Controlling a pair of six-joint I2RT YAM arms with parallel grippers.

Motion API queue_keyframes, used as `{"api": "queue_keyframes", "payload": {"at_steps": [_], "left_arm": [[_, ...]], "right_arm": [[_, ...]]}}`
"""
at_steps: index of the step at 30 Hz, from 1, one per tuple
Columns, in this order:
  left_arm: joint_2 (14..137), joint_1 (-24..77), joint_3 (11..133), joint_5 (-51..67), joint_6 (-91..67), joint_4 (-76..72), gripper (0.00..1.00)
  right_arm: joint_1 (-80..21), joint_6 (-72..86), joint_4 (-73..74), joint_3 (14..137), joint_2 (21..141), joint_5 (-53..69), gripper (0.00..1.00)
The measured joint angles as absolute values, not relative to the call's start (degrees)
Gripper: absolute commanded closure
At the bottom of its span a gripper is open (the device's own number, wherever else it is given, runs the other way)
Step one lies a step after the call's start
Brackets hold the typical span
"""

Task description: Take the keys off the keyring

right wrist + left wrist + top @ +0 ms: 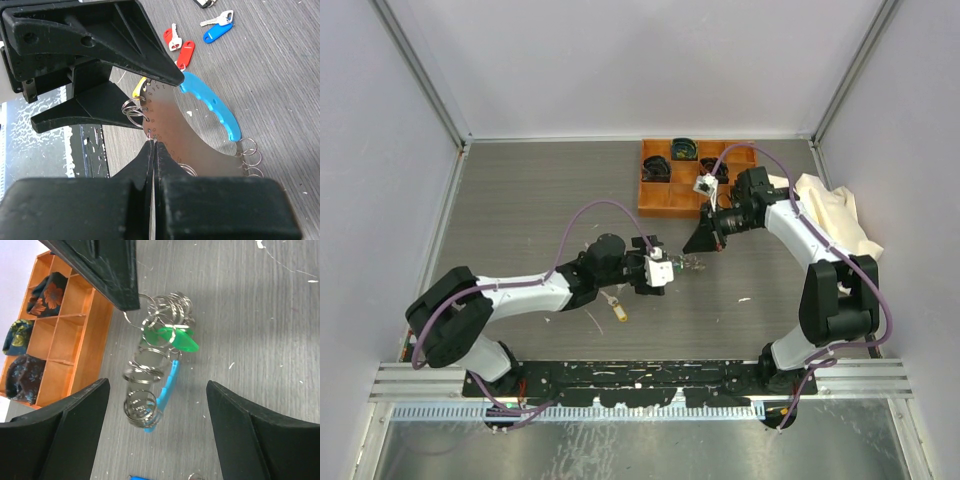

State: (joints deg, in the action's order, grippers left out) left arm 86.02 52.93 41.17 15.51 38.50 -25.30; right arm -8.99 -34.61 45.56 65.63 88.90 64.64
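The keyring (690, 263) hangs above the table between my two grippers. In the left wrist view it is a stack of silver rings (150, 370) with a light-blue plastic segment (167, 387) and a green-tagged key (172, 338). My right gripper (154, 142) is shut on one small ring at the edge of its flat metal part (200, 137), beside the blue segment (212, 102). My left gripper (157, 384) is open, its fingers either side of the hanging keyring, not touching it. Loose red-tagged keys (179, 45) and a blue-tagged key (217, 30) lie on the table. A yellow-tagged key (618, 310) lies by the left arm.
An orange compartment tray (665, 207) with black items (657, 168) stands at the back right, close behind the right gripper (702, 243). A cream cloth (832, 215) lies at the right wall. Grey walls enclose the table on three sides.
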Motion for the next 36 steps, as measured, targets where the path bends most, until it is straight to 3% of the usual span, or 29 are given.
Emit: {"api": "queue_keyframes", "payload": {"at_steps": [15,25,28,32,36], "left_arm": [[88.86,52.93,42.44,11.42,37.93,-25.52,0.38],[91.74,52.93,43.05,10.5,35.11,-28.93,0.54],[91.94,52.93,43.05,10.66,33.89,-30.35,0.7],[91.94,52.93,43.05,10.9,32.49,-31.86,0.99],[91.94,52.93,42.92,10.87,30.55,-32.51,1.0]], "right_arm": [[-10.48,-34.92,45.74,65.63,89.41,64.64,0.99],[-11.16,-35.33,45.93,65.63,89.78,64.64,0.99],[-11.16,-35.46,45.93,65.63,89.78,64.64,0.99],[-11.14,-35.46,45.93,65.63,89.78,64.55,0.99],[-11.14,-35.38,45.91,65.63,89.78,64.23,0.96]]}}
